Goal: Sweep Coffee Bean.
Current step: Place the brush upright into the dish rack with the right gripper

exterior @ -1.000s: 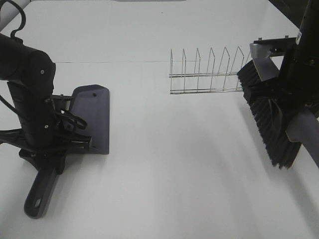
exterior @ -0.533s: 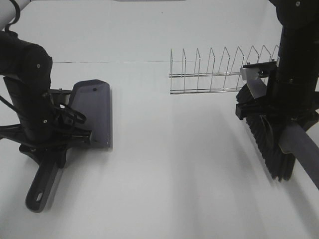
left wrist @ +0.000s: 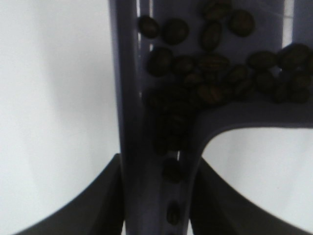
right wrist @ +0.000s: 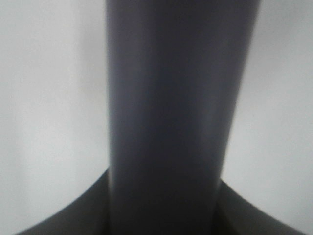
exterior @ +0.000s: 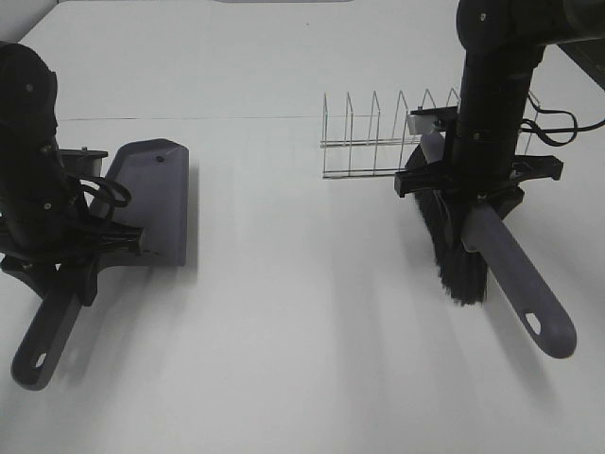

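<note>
The purple-grey dustpan [exterior: 151, 194] is held just above the left of the white table, its handle pointing to the front. My left gripper [exterior: 68, 260] is shut on that handle. In the left wrist view several coffee beans [left wrist: 210, 73] lie heaped in the dustpan [left wrist: 132, 98] where it meets the handle, with my left gripper [left wrist: 156, 200] around the handle. My right gripper [exterior: 475, 194] is shut on the brush [exterior: 456, 255], holding its black bristles down near the table at the right. The right wrist view is filled by the brush handle [right wrist: 166, 122]. No beans show on the table.
A wire dish rack [exterior: 373, 142] stands at the back right, just behind the right arm and the brush. The table [exterior: 302, 331] is white, with its far edge at the top of the high view.
My right arm has carried the brush left, toward the middle, in front of the rack. My left arm has shifted the dustpan left and a little back.
</note>
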`<state>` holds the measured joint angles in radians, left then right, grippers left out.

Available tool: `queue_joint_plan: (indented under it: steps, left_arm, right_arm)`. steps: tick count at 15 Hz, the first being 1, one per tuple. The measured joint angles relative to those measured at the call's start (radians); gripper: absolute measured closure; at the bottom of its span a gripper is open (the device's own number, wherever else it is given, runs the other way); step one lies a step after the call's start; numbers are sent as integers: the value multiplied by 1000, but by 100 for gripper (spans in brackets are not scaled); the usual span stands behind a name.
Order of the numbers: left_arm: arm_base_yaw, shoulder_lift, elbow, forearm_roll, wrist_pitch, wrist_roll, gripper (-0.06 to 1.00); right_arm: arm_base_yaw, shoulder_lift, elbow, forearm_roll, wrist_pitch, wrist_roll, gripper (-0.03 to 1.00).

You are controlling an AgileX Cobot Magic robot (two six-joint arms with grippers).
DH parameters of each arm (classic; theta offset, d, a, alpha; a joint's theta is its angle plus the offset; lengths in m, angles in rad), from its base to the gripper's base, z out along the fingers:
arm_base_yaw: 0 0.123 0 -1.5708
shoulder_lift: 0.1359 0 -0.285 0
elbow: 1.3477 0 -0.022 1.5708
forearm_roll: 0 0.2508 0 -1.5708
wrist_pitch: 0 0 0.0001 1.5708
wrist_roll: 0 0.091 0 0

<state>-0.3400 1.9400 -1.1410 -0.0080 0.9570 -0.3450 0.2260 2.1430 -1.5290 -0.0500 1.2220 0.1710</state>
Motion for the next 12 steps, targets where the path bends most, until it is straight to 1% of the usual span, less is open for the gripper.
queue_joint_plan:
  steps: [4,6,7,12]
  left_arm:
    - [0,0,0,8,1,3,61]
    - [0,0,0,8,1,3,61]
    - [0,0,0,8,3,3,61]
    - [0,0,0,8,24,6,61]
  right_arm:
    - [0,84,-152,-2,0,-6,62]
    - [-1,132,-246,-10,19,-5,62]
    - [-9,181,-324,-18,22,-5,62]
    - [-16,257,-461,-28,34,-6,62]
